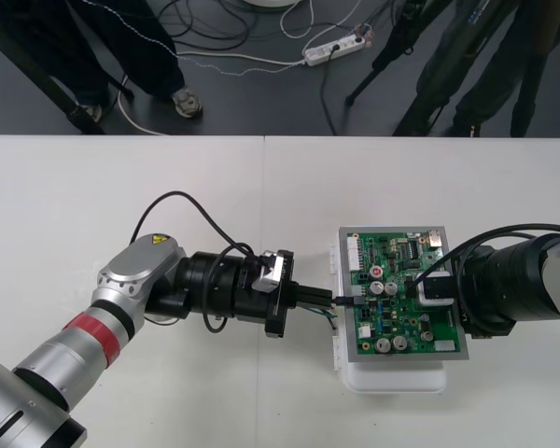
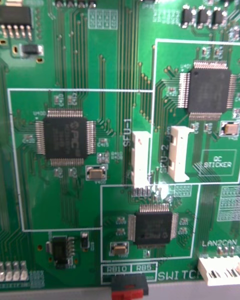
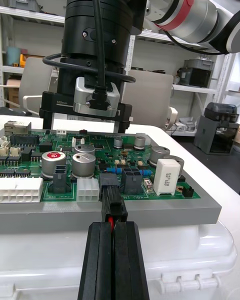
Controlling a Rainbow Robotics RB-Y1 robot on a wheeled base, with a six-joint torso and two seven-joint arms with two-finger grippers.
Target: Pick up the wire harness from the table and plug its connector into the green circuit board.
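- The wire harness point(image 3: 115, 212) is being held at the left edge of the green circuit board point(image 1: 406, 322), just above the surface point(image 1: 121, 205).
- The left end effector point(image 1: 325, 299) is reaching in from the left, lying nearly level and pointing at that edge of the board.
- In the left wrist view its two black fingers point(image 3: 97, 260) are pressing together on the harness, and a red wire point(image 3: 108, 222) is showing in the slit between their tips.
- The harness's black plug point(image 3: 113, 200) is sticking out beyond those fingertips and touching a black socket point(image 3: 108, 181) at the board's rim. I cannot tell whether it is fully seated.
- In the front view, thin green wires point(image 1: 332, 319) are trailing down from the left end effector, just beside the board's edge.
- The right end effector point(image 1: 427, 287) is coming in from the right and standing at the right edge of the board, pointing down at it.
- In the left wrist view its fingers point(image 3: 122, 125) are standing well apart just behind the board's far edge, gripping nothing.
- The right wrist view is looking straight down on the board's chips and three white connectors point(image 2: 177, 152).
- The board is sitting on its white base point(image 1: 397, 378), towards the right of the surface.
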